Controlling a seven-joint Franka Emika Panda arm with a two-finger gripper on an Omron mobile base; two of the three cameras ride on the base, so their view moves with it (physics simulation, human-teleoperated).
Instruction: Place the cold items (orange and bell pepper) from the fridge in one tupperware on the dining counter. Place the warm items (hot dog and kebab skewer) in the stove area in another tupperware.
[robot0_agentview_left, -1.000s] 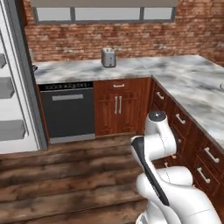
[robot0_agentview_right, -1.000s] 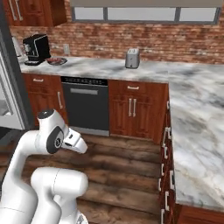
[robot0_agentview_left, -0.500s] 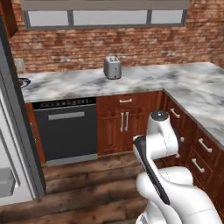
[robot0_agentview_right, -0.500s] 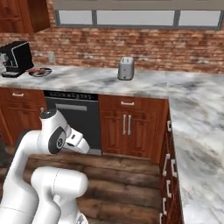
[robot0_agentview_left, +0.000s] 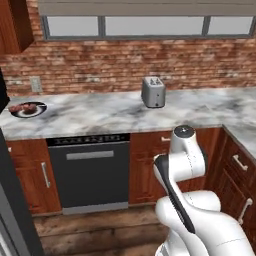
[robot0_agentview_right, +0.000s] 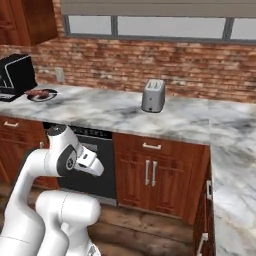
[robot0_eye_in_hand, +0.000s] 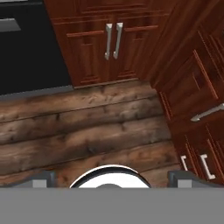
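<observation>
Transit step, by my reading: base faces the marble counter (robot0_agentview_left: 100, 117), dishwasher (robot0_agentview_left: 90, 172) ahead of the claw (robot0_eye_in_hand: 112, 181). Claw points at the floor, tips wide apart, empty. Toaster (robot0_agentview_right: 153, 95) and a plate (robot0_agentview_left: 27, 109) beyond. Kebab skewer sighted on the plate; next, locate fridge. No legible writing.
</observation>
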